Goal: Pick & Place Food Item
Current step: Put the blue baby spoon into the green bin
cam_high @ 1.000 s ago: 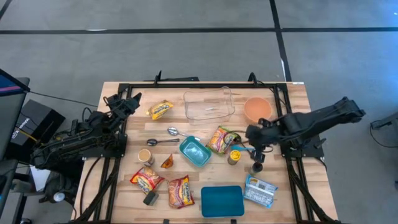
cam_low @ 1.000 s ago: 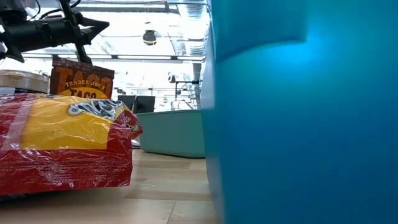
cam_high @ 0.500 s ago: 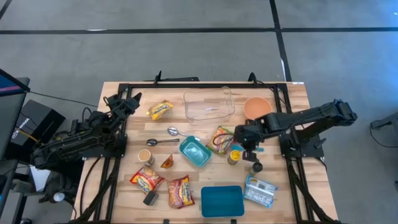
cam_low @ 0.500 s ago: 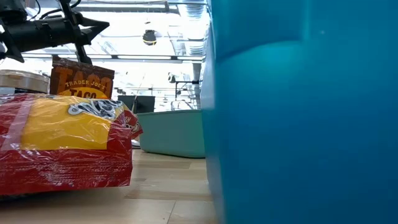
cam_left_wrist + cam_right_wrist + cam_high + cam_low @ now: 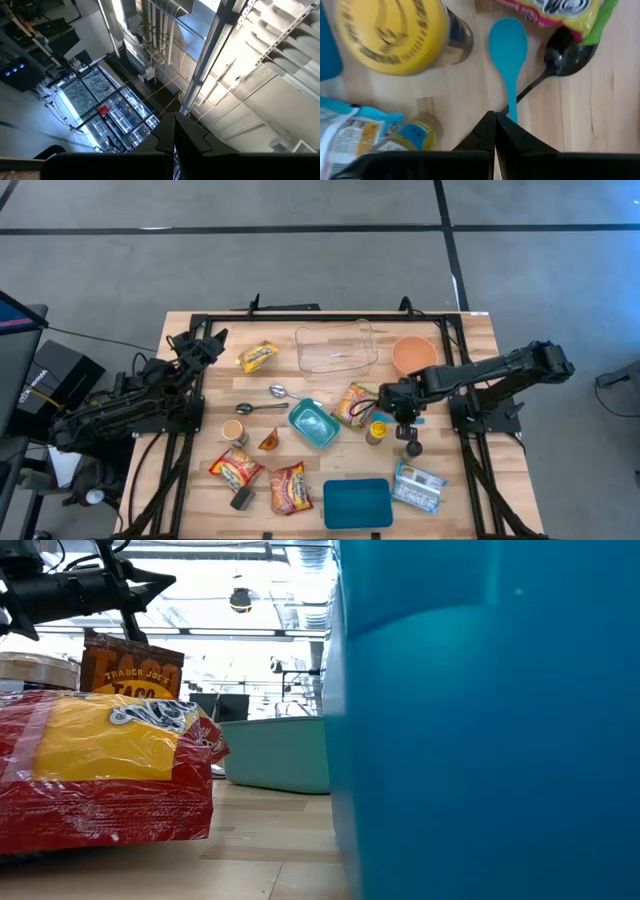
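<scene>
Grey floor surrounds a wooden tabletop crowded with props.

Largest down, counted from the high view: one clear tray; one blue bin; one teal container; one orange bowl. Four crinkly snack packets: near the tabletop's middle, by the clear tray, and two at the front. One blue pouch; one yellow-lidded jar; two metal spoons; one teal spoon and one black spoon.

Task's thing, by my reckoning, is the middle packet: light, soft, slick film, likely to slide or crumple. Best pinched at a sealed edge.

Right pincer hovers clenched and empty just beside that packet and the jar, over the teal spoon. Left pincer waits clenched at the tabletop's left rear edge.
</scene>
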Robot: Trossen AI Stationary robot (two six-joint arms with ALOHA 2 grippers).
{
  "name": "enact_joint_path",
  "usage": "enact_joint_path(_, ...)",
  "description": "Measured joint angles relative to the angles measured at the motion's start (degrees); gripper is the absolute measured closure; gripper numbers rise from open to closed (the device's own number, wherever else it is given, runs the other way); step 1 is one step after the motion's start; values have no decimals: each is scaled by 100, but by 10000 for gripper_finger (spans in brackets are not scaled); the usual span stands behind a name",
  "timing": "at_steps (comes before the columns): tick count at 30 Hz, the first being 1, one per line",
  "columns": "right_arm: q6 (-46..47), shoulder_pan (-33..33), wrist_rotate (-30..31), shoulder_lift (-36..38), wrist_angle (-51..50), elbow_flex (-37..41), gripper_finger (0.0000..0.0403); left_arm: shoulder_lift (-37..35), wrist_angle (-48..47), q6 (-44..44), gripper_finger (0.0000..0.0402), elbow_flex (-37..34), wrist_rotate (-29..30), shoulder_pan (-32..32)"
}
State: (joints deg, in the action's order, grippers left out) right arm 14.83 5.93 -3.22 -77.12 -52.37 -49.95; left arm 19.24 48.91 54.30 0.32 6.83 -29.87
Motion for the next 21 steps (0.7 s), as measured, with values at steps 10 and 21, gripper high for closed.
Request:
enact_joint_path(10,-142,-172,-1,2,554,479,403,0,-1,0,399,0,-9,1)
enact_joint_path(21,-166,-428,-294,0,823,714,403,1,-1,0,399,0,-7,2)
